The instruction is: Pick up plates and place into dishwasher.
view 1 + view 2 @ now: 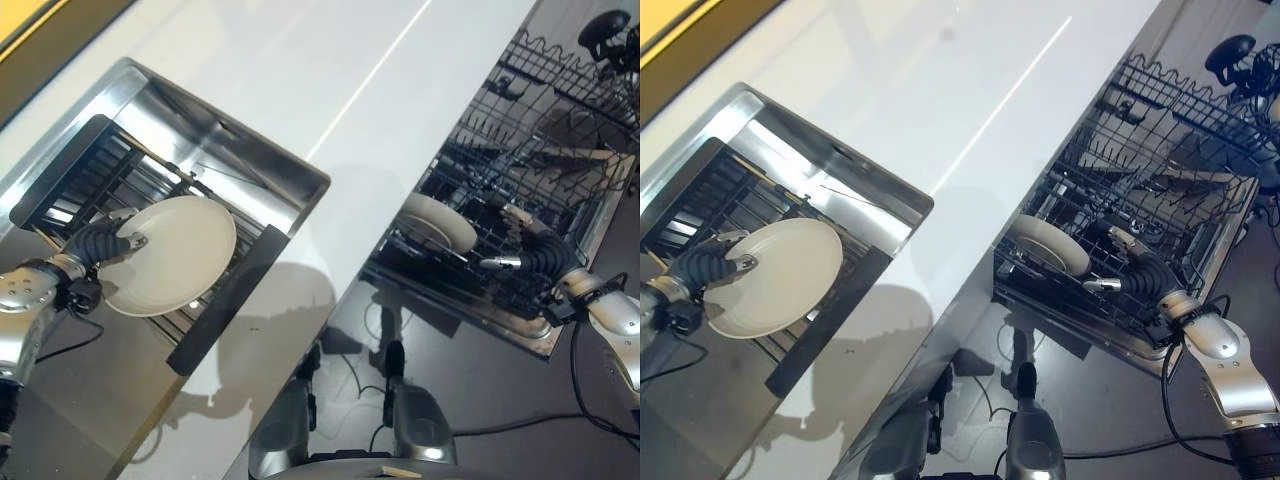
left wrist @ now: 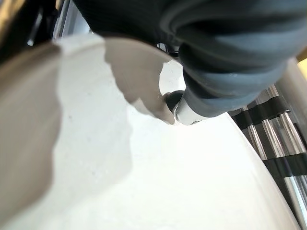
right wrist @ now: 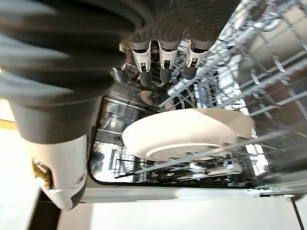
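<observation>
Pinching the plate (image 1: 170, 255) by its rim, left hand (image 1: 100, 242) risks dropping it (thin grip); right hand (image 1: 1130, 272) hangs open.

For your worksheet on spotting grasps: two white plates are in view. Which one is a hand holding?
The plate over the sink: the left hand pinches its rim. The other plate stands in the dishwasher rack, with the right hand open beside it.

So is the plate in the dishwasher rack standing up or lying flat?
Standing on edge: the plate leans between the wires of the rack, right hand open beside it.
</observation>
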### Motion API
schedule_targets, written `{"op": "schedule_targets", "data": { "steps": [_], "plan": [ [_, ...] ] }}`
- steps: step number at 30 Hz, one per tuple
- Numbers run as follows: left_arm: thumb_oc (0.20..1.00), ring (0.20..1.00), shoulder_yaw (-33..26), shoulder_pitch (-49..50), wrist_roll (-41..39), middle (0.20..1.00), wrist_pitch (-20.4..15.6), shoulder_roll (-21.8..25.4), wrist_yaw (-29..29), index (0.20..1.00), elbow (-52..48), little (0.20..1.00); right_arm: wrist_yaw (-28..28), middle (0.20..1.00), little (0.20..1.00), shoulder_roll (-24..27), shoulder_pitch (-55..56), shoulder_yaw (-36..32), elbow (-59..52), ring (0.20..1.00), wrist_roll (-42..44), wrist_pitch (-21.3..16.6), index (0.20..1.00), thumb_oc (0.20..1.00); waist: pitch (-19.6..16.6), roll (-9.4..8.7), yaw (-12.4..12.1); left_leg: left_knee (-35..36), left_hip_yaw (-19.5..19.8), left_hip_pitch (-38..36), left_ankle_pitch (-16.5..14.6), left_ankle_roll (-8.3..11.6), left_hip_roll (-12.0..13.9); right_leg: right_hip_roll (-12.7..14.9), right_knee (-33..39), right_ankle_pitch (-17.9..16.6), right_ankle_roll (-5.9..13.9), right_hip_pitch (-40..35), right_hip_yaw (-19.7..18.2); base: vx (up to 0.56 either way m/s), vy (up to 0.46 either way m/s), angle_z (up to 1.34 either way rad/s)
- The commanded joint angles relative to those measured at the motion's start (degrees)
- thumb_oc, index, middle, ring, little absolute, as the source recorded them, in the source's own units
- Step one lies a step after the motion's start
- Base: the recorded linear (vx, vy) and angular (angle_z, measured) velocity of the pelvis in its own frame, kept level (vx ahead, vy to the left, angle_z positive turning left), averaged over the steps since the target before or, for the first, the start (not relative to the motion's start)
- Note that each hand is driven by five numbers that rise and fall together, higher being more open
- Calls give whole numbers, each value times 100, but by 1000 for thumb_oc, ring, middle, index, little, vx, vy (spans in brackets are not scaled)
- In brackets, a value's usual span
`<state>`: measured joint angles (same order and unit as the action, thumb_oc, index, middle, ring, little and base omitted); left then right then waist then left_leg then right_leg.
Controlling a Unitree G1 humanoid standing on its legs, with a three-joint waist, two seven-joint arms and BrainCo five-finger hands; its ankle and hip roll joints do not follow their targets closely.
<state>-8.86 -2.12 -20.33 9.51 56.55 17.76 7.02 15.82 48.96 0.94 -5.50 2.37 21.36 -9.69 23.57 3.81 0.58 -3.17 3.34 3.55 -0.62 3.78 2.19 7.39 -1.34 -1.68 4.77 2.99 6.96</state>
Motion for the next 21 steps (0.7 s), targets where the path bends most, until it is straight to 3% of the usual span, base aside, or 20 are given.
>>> {"op": "schedule_targets", "data": {
  "steps": [1, 12, 21],
  "plan": [
    [200, 200, -626, 635, 453, 200, -754, 2, -500, 200, -577, 200, 125, 1000, 1000, 42, 411, -206, -266, 1000, -147, -353, 1000, 1000, -907, -142, -141, -272, -7, 246, -226, -153, -96, 408, -587, 514, 283, 26, -61, 42, -16, 4],
    [200, 200, -1520, 933, 1168, 200, -1371, -719, -1490, 200, -1165, 200, 199, 1000, 1000, -398, 719, -575, -526, 1000, -480, -418, 1000, 1000, -1293, -261, -259, -173, 60, -19, -287, -76, -2, 350, -629, 679, 251, -195, 52, 43, -14, 3],
    [200, 200, -1513, 1047, 1151, 200, -1353, -899, -959, 200, -1286, 200, 311, 1000, 1000, -450, 840, -692, -754, 1000, -551, -216, 1000, 1000, -1423, -282, -253, -112, 38, -176, -306, -28, 49, 337, -655, 734, 289, -303, 83, 48, 0, 0]
  ]
}}
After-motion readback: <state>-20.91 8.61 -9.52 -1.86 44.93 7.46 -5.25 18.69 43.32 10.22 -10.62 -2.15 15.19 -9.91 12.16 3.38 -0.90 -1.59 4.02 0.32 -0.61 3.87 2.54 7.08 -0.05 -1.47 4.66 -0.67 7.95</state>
